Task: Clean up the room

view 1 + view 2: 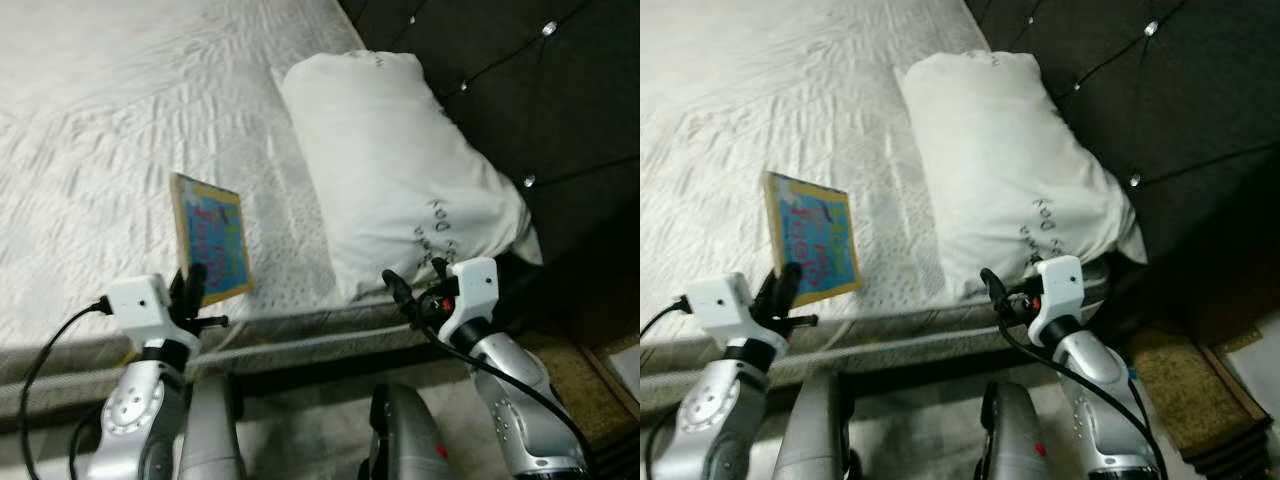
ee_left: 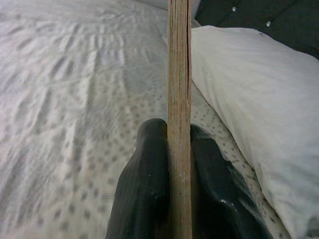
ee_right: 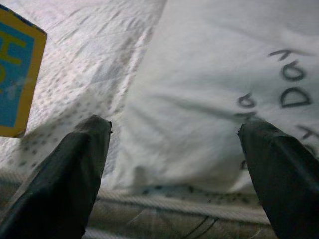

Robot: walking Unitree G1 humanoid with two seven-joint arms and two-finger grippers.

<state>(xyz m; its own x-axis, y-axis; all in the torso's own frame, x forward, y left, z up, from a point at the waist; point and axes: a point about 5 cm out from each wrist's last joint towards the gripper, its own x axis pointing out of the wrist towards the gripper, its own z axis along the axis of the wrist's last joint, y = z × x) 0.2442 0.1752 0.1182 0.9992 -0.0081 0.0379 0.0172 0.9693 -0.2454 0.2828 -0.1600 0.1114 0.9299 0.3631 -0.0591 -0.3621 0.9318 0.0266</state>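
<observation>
— Where is the book, and what has hold of it?

— The left gripper [image 1: 190, 290] has its two black fingers [image 2: 144, 189] pressed tight against both faces of a thin picture book [image 1: 210, 238] with a yellow border and a blue cover. In the left wrist view the book stands edge-on between the fingers, its page edge running straight up. In the head views it sits at about 8 o'clock from the centre, held upright and a little tilted over the near edge of the bed [image 1: 90, 150].

— And the other arm?

— The right gripper [image 1: 415, 285] is at about 4 o'clock, its fingers spread wide with nothing between them. It hangs just at the near end of the white pillow [image 1: 400, 170]. In the right wrist view the pillow lies between the two fingers, with dark lettering on the fabric, and a corner of the book shows off to one side.

— What does the bed look like?

— A pale quilted cover with a dotted, stitched pattern. The pillow lies on it at about 2 o'clock from the book, near it but apart, and rests against a dark tufted headboard [image 1: 540, 80] with shiny buttons. At 4 o'clock, beside the bed, there is a brownish rug [image 1: 575, 375] on the floor.
</observation>
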